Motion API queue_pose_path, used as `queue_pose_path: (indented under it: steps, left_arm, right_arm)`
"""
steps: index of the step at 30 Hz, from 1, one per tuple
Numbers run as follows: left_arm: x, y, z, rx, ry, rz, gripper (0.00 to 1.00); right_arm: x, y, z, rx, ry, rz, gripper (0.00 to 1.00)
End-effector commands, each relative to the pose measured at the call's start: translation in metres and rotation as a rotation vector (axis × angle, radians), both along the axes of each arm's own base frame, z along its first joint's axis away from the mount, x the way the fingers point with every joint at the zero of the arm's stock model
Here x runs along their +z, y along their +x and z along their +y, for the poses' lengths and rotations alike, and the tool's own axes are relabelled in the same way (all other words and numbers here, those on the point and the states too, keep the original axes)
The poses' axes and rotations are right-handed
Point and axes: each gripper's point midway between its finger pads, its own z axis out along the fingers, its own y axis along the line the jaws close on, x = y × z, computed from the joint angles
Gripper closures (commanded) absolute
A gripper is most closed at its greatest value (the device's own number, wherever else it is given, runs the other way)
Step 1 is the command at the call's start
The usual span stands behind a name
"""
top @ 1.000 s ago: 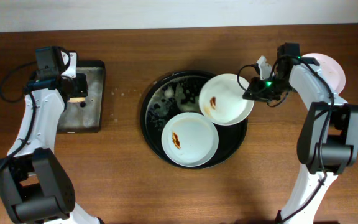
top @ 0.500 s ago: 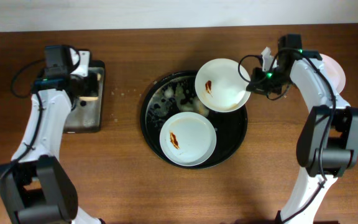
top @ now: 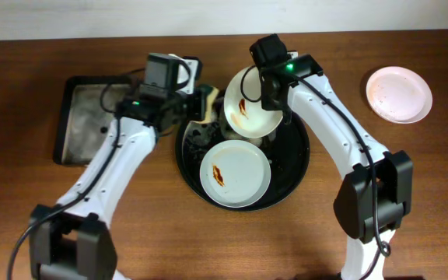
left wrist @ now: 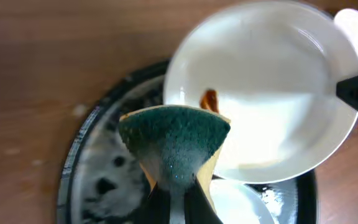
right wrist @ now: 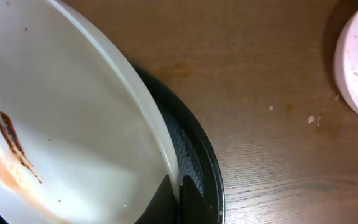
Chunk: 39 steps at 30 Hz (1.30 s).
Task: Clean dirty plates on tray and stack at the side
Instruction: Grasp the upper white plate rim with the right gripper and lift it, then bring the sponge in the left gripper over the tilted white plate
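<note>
Both arms have swung in over the tray: my left pincer clamps the sponge, and my right pincer pinches a smeared plate tilted at 12 o'clock. I judge the far plate done, at 2 o'clock; the flat plate waits at 6.

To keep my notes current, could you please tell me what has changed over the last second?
The left gripper carried the sponge right, from the sponge tray to the raised plate. The right gripper closed on that plate's rim, lifted it, tilted it and swung it left. The tray, the lower plate and the side plate stayed put.
</note>
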Motion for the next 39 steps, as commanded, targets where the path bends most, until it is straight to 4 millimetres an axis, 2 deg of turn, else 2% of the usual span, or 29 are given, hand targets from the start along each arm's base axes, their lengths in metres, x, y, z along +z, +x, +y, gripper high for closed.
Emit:
queue_pose_path:
  steps: [1, 2, 5, 7, 16, 18, 23, 27, 29, 34, 37, 39]
  left_arm:
    - [-0.031, 0.002, -0.034, 0.015, -0.087, 0.089, 0.99]
    - [-0.037, 0.006, -0.045, 0.019, -0.123, 0.098, 1.00]
    - [-0.048, 0.017, -0.054, 0.050, -0.166, 0.106, 0.99]
    - [-0.047, 0.025, -0.064, 0.050, -0.235, 0.099, 1.00]
    - [-0.066, 0.037, -0.097, 0.057, -0.383, 0.142, 1.00]
    - [-0.078, 0.037, -0.105, 0.059, -0.385, 0.154, 0.99]
    - [-0.095, 0.035, -0.113, 0.092, -0.322, 0.136, 0.99]
    - [-0.127, 0.030, -0.118, 0.116, -0.286, 0.181, 0.99]
    - [-0.135, 0.031, -0.117, 0.129, -0.268, 0.183, 0.99]
    - [-0.149, 0.030, -0.111, 0.158, -0.222, 0.188, 1.00]
    - [-0.150, 0.029, -0.110, 0.151, -0.212, 0.188, 0.99]
    - [-0.151, 0.031, -0.108, 0.154, -0.199, 0.176, 1.00]
  right_arm:
    - [0.033, 0.005, 0.000, -0.057, 0.028, -0.086, 0.96]
    - [0.034, 0.004, 0.003, -0.052, 0.043, -0.080, 0.96]
    - [0.030, 0.001, 0.010, -0.045, 0.091, -0.058, 0.96]
    - [0.028, -0.001, 0.017, -0.042, 0.130, -0.044, 0.96]
    - [0.025, -0.006, 0.030, -0.041, 0.213, -0.010, 0.96]
    - [0.023, -0.009, 0.035, -0.031, 0.240, 0.008, 0.96]
    - [0.022, -0.012, 0.044, -0.016, 0.291, 0.030, 0.96]
    - [0.021, -0.014, 0.049, -0.006, 0.315, 0.042, 0.96]
    - [0.021, -0.014, 0.050, -0.004, 0.321, 0.045, 0.96]
    - [0.021, -0.015, 0.049, -0.001, 0.316, 0.050, 0.96]
    - [0.017, -0.015, 0.030, -0.041, 0.281, 0.065, 0.96]
    - [0.015, -0.012, 0.009, -0.082, 0.310, 0.086, 0.96]
